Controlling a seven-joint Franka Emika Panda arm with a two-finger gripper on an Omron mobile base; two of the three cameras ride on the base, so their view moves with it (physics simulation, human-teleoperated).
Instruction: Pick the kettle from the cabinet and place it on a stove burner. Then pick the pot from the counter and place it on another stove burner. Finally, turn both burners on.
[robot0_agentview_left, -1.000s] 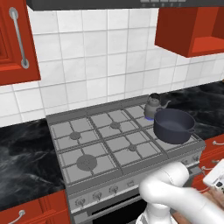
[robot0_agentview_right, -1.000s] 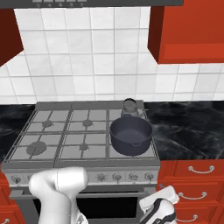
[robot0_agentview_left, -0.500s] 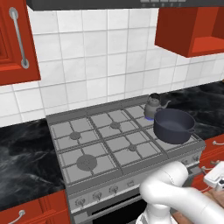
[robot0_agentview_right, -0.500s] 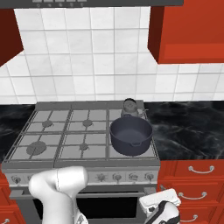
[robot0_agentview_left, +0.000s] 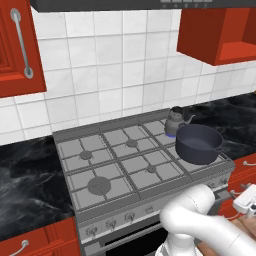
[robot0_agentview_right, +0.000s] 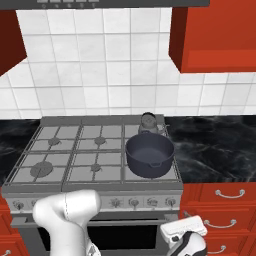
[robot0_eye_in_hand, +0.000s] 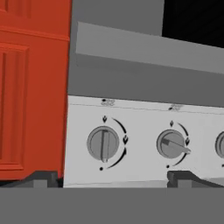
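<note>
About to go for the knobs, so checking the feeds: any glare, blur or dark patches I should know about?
Hand view: sharp enough, the two knobs and their markings read clearly, black patch at top right. Left base view: even light, soft gloss on the counter, slightly soft rendering; a blue glow under the kettle. Right base view: pot crisp, its inside dark, no glare.

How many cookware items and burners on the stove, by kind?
Kettle: 1
Pot: 1
Free burners: 4, e.g. front left
Covered burners: 2, one under each vessel
Total: 2 vessels, 6 burners
</note>
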